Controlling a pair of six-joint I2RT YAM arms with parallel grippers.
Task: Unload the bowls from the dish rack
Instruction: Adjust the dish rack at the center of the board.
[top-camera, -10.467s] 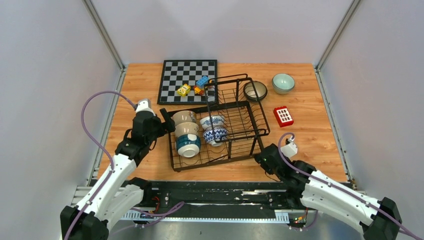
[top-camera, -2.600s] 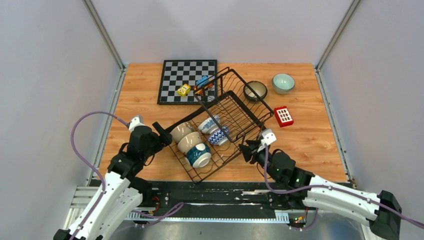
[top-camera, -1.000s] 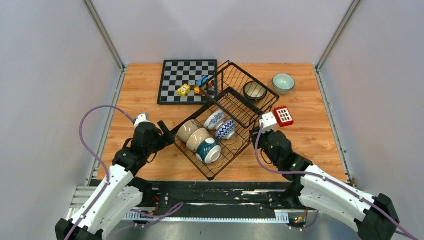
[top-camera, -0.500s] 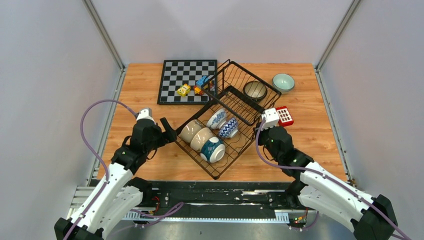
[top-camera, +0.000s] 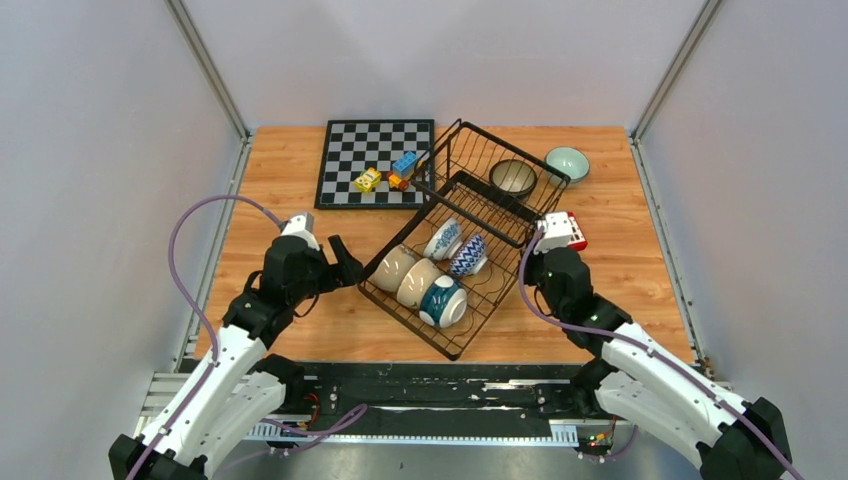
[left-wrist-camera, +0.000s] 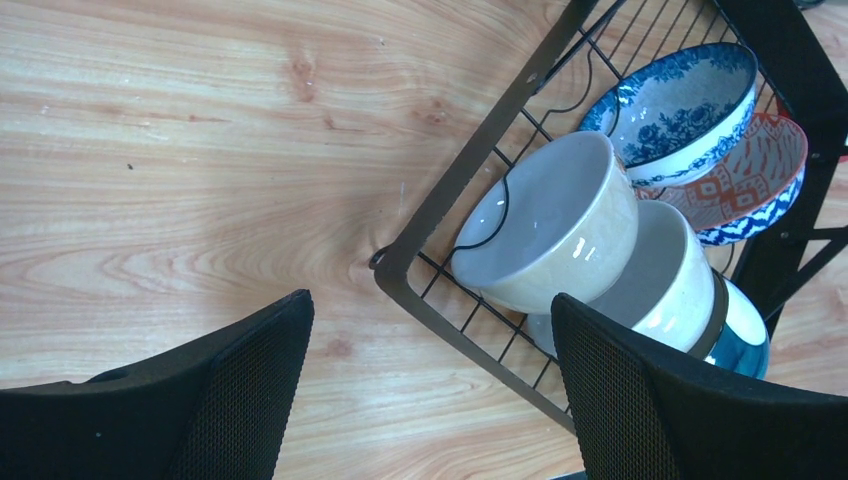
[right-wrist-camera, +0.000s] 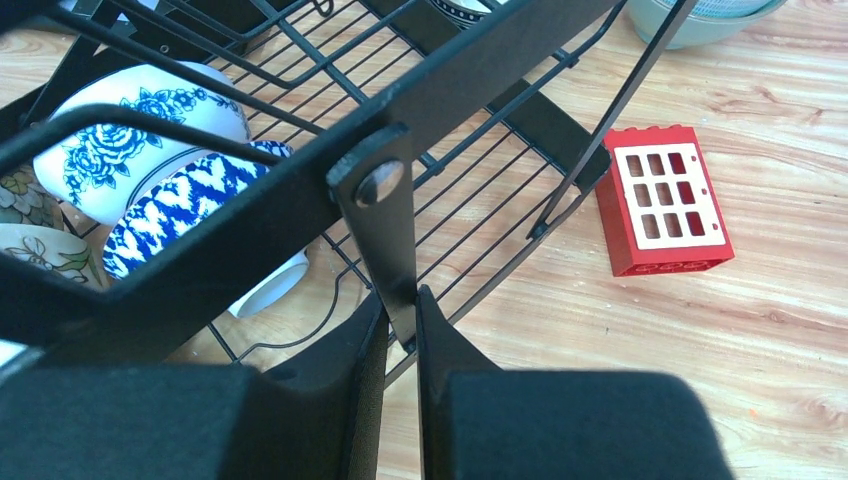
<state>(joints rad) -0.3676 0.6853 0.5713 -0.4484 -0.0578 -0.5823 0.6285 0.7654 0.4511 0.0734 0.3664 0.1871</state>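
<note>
The right gripper (right-wrist-camera: 402, 312) clamps a rail of the dish rack (right-wrist-camera: 480, 70), apparently steadying it, with the left gripper (left-wrist-camera: 430, 310) spread wide at the rack's left corner; next, likely grasp the beige bowl (left-wrist-camera: 560, 230)

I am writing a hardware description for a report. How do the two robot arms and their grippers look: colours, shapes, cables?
The left arm and the right arm have white rounded shells and black joints. A purple cable loops from each wrist, near a small white box. The left gripper and the right gripper are black; the fingers show a fine dotted texture.
</note>
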